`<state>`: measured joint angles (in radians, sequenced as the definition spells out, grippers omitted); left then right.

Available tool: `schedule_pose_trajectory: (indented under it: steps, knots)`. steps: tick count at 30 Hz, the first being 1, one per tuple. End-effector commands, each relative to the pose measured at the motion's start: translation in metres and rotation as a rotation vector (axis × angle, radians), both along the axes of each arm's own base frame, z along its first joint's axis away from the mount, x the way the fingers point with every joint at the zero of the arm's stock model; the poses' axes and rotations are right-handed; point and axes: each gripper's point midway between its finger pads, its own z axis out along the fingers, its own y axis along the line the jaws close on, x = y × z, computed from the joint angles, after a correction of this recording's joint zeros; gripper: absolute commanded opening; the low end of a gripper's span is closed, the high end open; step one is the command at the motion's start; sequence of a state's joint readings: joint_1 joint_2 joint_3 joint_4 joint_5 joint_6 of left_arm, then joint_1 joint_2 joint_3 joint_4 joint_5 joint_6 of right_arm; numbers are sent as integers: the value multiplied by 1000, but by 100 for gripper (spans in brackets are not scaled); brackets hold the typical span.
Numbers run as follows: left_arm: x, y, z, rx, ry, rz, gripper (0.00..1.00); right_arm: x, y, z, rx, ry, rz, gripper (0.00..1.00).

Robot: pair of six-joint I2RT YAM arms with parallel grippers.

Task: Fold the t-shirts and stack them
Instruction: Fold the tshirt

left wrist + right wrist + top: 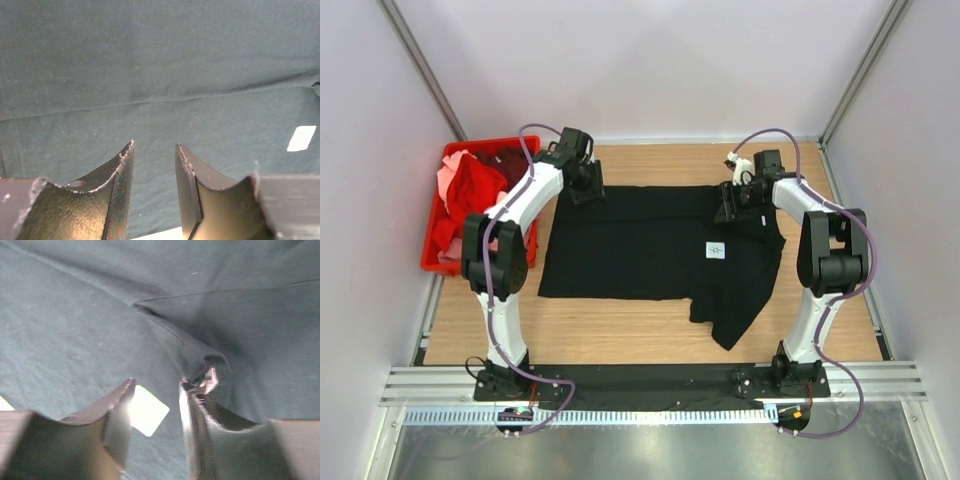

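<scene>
A black t-shirt (650, 245) with a small white label (716, 250) lies spread on the wooden table, one sleeve hanging toward the front right. My left gripper (586, 190) is open at the shirt's far left edge; in the left wrist view (154, 145) only flat cloth shows between its fingers. My right gripper (732, 205) is open at the shirt's far right; in the right wrist view (156, 382) the label (147, 410) shows between the fingers and a cloth fold bunches at the right fingertip (186, 390). Red (475, 185), pink (448, 180) and maroon (512, 160) shirts lie in the crate.
A red plastic crate (432, 262) stands at the table's far left, beside the left arm. White walls with metal posts close in the table on three sides. A black rail (650, 380) runs along the near edge at the arm bases.
</scene>
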<state>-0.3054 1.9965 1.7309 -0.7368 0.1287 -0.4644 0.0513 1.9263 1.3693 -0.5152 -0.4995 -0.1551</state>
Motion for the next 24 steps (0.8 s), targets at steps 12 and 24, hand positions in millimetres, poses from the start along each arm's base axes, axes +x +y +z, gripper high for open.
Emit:
schedule_pose_trajectory:
  steps: [12,24]
  knots:
    - [1,1,19,-16,-45,-7,40,57,-21,8,-82,-147,22,56]
    - [-4,-1,25,-27,-54,-11,40,31,7,19,41,-116,84,55]
